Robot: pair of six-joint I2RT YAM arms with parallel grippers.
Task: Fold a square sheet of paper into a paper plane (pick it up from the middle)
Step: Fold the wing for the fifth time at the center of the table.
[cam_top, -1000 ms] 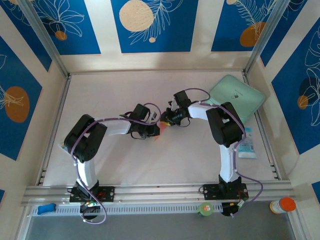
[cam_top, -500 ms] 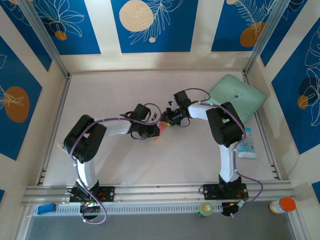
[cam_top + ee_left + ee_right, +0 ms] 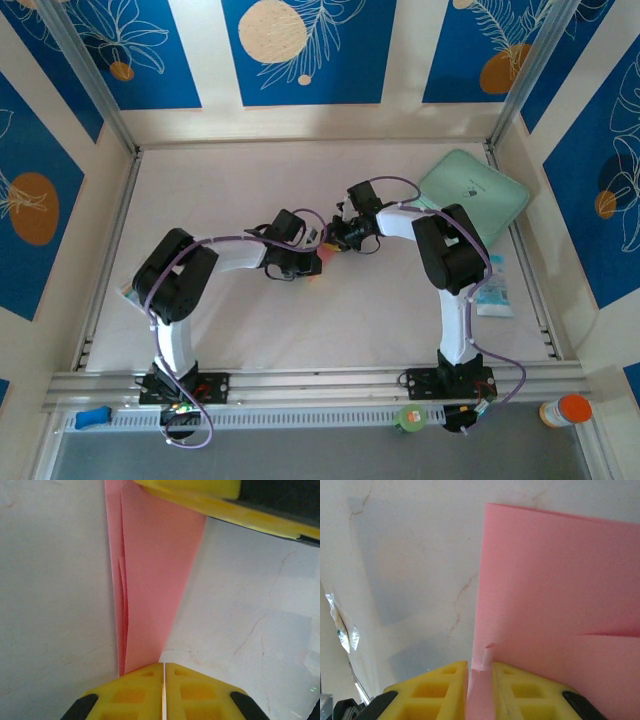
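**Mid-fold, both claws on the paper**

The left claw is closing its pads flat together, and the narrow end of the paper is running straight into them, so I judge it is pinching that tip. The right claw is holding down the wider end, pink showing between its pads. The paper is lying on the table under the two, well apart from the pad in the far right corner. It is already tapering and showing layered creases, so I would say the folding is well underway but not finished. The next move is calling for both claws to work together, without tearing or twisting the paper, to sharpen the next crease.
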